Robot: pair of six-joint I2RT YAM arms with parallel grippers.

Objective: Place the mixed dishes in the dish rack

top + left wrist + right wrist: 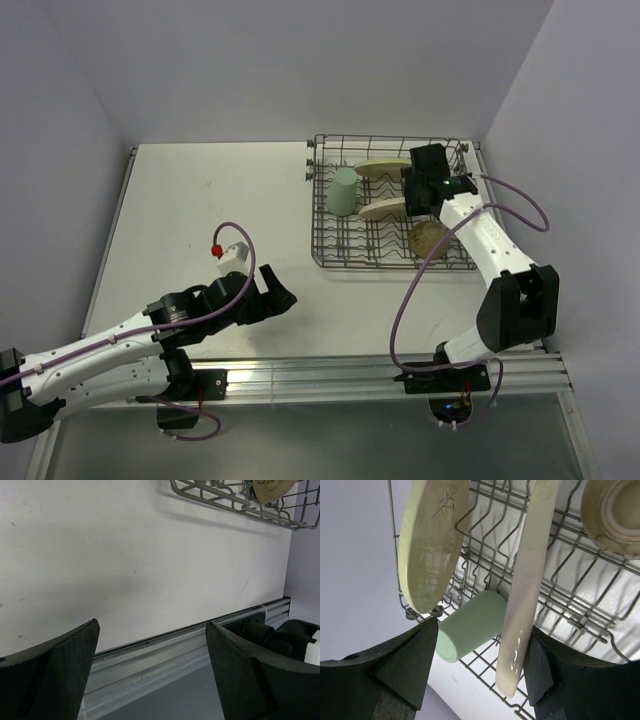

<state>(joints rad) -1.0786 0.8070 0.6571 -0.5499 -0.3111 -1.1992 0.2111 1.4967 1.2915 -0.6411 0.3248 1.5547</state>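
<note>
The right gripper (481, 630) is extended over the rack (380, 266), jaws spread astride one plate (527, 580). A second plate (432, 540), one cup (344, 190) and one bowl (612, 515) are racked (plates on edge). The left gripper (151, 626) is held spread above the table (200, 200).

The left arm (100, 355) lies low and long. It goes from its base at the near left side toward the middle. Its wrist bends a little, and the left gripper (272, 296) at the end points forward and to the right. Its two black fingers (55, 675) stand wide apart, with a big gap between them. The right arm (490, 250) rises from its base, folds at the dark elbow (520, 300), and then stretches forward and to the left. The right gripper (418, 195) at its end tilts downward. Its two fingers are spread apart too, not squeezed together.
</note>
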